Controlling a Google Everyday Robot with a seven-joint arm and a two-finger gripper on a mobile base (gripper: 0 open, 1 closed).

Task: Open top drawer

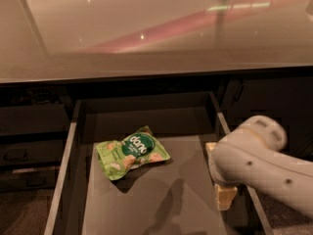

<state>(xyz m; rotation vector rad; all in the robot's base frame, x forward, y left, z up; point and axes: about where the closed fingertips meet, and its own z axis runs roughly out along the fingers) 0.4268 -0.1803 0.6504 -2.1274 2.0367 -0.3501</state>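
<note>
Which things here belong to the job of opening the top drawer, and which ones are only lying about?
Belong to the job:
- top drawer, pulled out below the countertop
- hand, low at the drawer's right rail

Only lying about:
- green snack bag, flat on the drawer floor
- countertop, glossy, above the drawer

The drawer [161, 204] has a flat grey floor. One green snack bag [132, 152] lies on it, left of the gripper [224, 196] and apart from it. The gripper sits low by the drawer's right rail.
</note>
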